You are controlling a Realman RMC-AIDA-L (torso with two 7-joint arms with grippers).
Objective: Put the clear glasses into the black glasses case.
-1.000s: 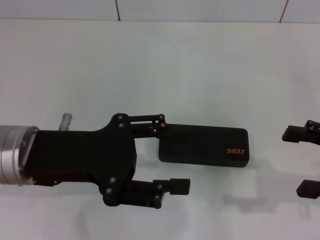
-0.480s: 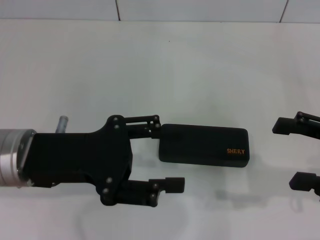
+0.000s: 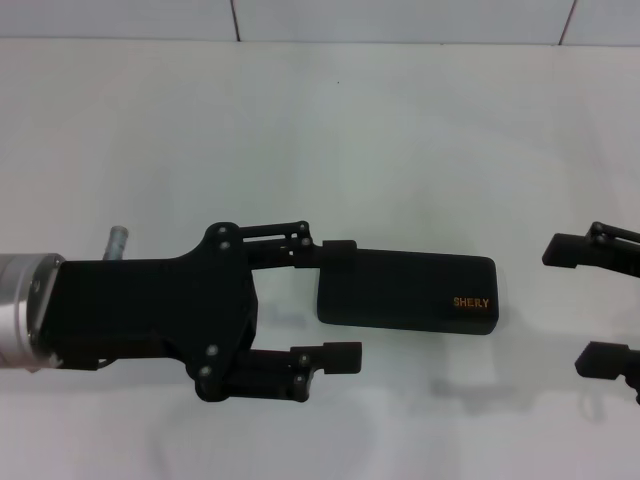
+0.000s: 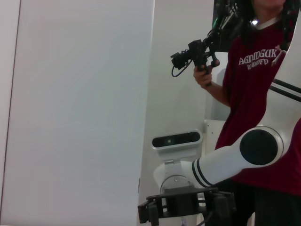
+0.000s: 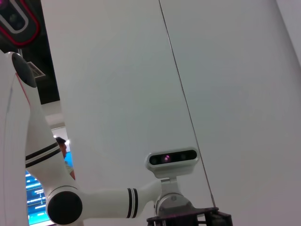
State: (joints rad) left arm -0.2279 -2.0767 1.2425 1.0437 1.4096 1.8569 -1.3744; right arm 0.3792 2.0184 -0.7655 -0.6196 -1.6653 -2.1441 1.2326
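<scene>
While the black glasses case lies shut and flat on the white tabletop, a little toward 4 o'clock from the middle of the head view, you have the left tool at its 9 o'clock end. That tool is released: one finger touches or overlaps the case's far corner, the other finger sits clear of the near edge, toward 6 o'clock. Orange "SHERY" lettering marks the lid's 3 o'clock end. Your right tool waits at 3 o'clock, released, apart from the case. The clear glasses cannot be made out in any view.
</scene>
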